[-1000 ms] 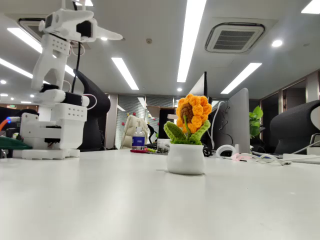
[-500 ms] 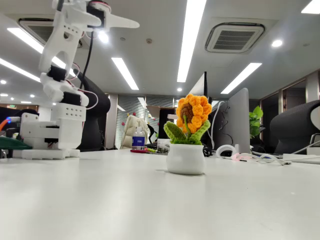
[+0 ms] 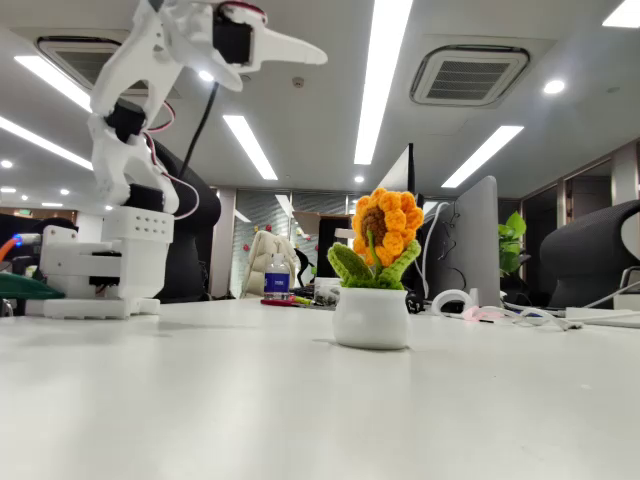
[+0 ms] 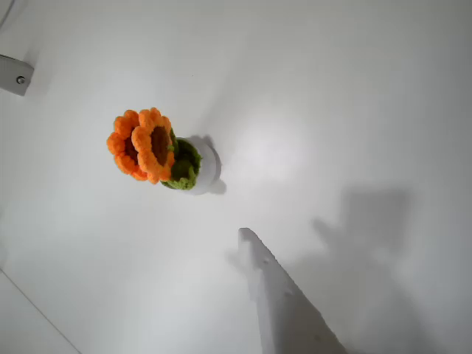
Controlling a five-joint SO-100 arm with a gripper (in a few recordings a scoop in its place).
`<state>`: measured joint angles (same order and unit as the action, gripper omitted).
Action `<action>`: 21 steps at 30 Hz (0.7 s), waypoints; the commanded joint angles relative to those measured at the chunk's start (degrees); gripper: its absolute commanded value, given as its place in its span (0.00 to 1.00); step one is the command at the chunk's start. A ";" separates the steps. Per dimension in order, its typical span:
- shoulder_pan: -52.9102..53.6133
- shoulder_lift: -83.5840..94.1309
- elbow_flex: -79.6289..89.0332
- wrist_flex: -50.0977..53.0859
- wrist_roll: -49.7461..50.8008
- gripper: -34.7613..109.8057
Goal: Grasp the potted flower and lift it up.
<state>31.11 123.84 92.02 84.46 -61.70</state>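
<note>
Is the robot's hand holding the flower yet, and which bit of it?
No, nothing is held. The hand is high in the air, away from the potted flower, which stands alone on the table.

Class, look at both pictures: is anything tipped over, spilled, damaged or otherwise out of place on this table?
Nothing stands out. The potted flower stands upright on the white table, pot whole, nothing spilled around it. The gripper hangs high above, apart from it.

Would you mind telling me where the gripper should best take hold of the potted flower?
Probably the round white pot, from above: the potted flower stands upright on the table, and the knitted bloom looks soft. The gripper is high up to the pot's left in the fixed view.
</note>
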 commanded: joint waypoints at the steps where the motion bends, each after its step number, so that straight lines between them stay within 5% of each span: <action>1: 0.44 -4.83 0.53 -5.10 0.00 0.70; 13: 0.00 -19.16 0.18 -19.34 2.29 0.70; 21: -3.69 -24.17 0.09 -22.94 12.74 0.70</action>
<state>28.48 98.96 92.11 62.49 -52.21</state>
